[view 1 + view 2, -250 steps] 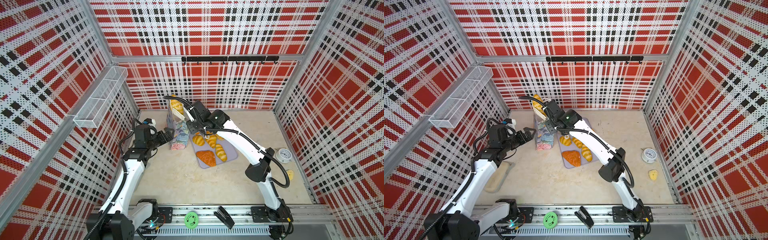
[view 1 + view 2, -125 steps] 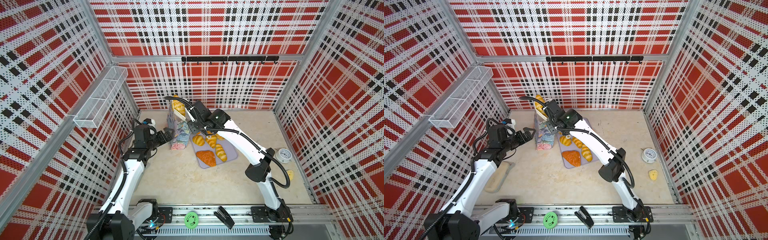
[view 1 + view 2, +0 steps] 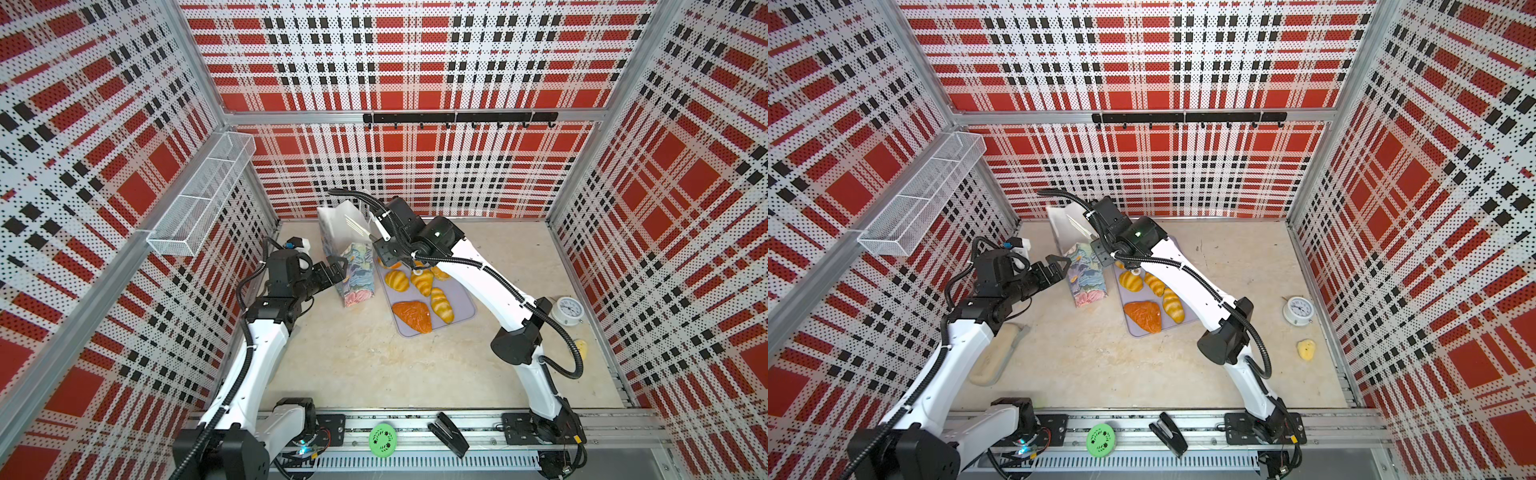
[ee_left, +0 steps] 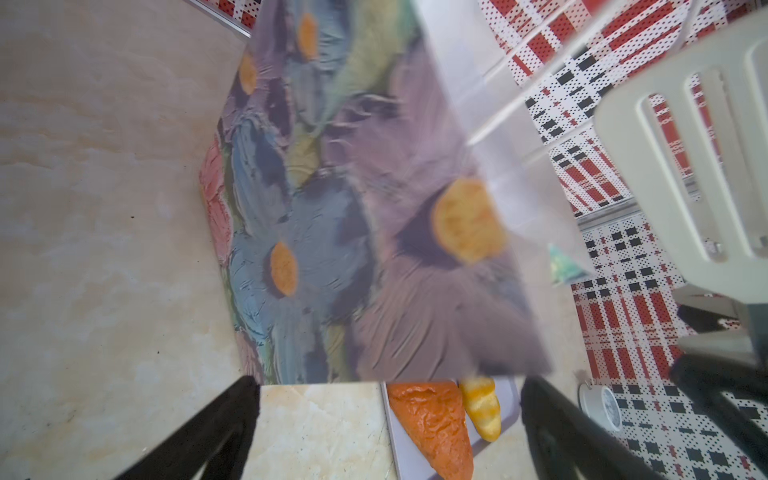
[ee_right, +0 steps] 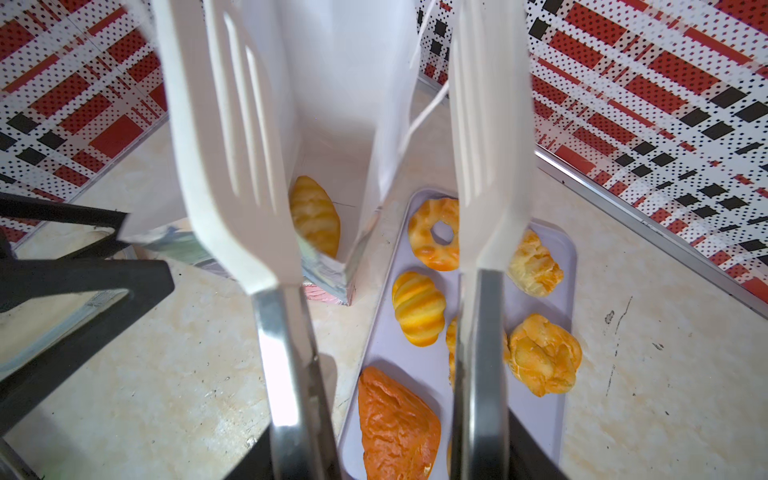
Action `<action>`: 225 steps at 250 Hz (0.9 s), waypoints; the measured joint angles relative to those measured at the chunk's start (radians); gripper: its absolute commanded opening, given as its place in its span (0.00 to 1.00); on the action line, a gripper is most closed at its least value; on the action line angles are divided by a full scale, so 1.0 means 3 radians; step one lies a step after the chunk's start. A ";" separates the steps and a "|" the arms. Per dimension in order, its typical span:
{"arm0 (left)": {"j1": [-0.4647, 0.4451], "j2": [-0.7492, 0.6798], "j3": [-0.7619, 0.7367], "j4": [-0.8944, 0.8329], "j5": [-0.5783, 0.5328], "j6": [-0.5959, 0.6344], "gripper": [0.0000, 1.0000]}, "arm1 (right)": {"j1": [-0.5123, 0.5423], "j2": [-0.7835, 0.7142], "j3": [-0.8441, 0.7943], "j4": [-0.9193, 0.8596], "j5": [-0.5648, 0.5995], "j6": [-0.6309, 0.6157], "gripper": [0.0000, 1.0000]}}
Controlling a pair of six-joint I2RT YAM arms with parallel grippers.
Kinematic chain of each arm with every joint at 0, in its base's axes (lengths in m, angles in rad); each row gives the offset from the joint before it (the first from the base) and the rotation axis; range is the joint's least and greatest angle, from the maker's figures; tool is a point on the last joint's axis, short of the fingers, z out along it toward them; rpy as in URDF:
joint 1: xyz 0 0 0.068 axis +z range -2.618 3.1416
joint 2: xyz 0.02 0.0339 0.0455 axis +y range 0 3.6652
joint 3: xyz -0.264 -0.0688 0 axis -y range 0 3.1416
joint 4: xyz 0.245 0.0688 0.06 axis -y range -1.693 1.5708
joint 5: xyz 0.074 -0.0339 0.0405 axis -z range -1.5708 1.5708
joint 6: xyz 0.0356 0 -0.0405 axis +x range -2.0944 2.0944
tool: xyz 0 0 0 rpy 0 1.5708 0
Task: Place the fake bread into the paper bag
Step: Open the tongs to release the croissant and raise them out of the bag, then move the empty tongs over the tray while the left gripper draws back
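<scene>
Fake bread (image 3: 441, 305): split between two containers; one piece is seen inside the bag, and the rest are laid on the tray.
Paper bag (image 3: 353, 270): stood upright on the surface (image 3: 353, 365) with its mouth open; white inner faces are shown, and the outer faces are printed with painted flowers in blue, lilac and pink.
Bag contents: a golden ribbed pastry (image 5: 313, 214) is lodged at the bottom.
Lilac tray (image 5: 384, 353): laid flat just beside the bag.
Tray contents: a ring doughnut (image 5: 432, 235), a striped round bun (image 5: 417, 307), two knobbly puffs (image 5: 544, 353) and an orange-brown triangle (image 5: 395, 424) are carried; a further piece is half hidden behind a tong arm.
Right gripper (image 3: 386, 251): jaws are clenched on white tongs (image 5: 232, 145), whose blades are spread and empty, poised at the rim of the bag's mouth.
Left gripper (image 3: 336, 269): jaws are released wide and set just beside the bag's printed face; contact cannot be told.
Wire basket (image 3: 199, 199): fixed to the left wall, well apart from the bag.
</scene>
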 measured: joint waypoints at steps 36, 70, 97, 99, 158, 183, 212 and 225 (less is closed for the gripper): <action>0.0000 -0.0001 -0.0060 0.0047 0.0062 -0.0045 0.99 | 0.0004 -0.0056 0.0000 -0.0037 0.0062 -0.0041 0.57; -0.0004 -0.0001 -0.0128 0.0097 0.0106 -0.0081 1.00 | -0.0004 -0.0159 -0.0001 -0.0074 0.0114 -0.0066 0.57; -0.0011 -0.0001 -0.0183 0.0161 0.0127 -0.0107 0.99 | -0.0039 -0.0277 -0.0090 -0.0072 0.0126 -0.0078 0.58; -0.0013 -0.0001 -0.0187 0.0167 0.0130 -0.0111 0.99 | -0.0045 -0.0292 -0.0107 -0.0071 0.0125 -0.0078 0.58; -0.0145 0.0000 -0.0226 0.0346 0.0092 -0.0242 0.99 | -0.0340 -0.0706 -0.0701 -0.0004 -0.0028 -0.0094 0.57; -0.0237 0.0004 -0.0226 0.0401 0.0047 -0.0275 0.99 | -0.0532 -0.0952 -0.1125 0.0058 -0.0080 -0.0134 0.57; -0.0315 0.0004 -0.0230 0.0429 -0.0045 -0.0326 0.99 | -0.0725 -0.1247 -0.1642 0.0135 -0.0155 -0.0146 0.57; -0.0333 0.0001 -0.0234 0.0427 -0.0099 -0.0347 0.99 | -0.0796 -0.1406 -0.1909 0.0183 -0.0175 -0.0155 0.56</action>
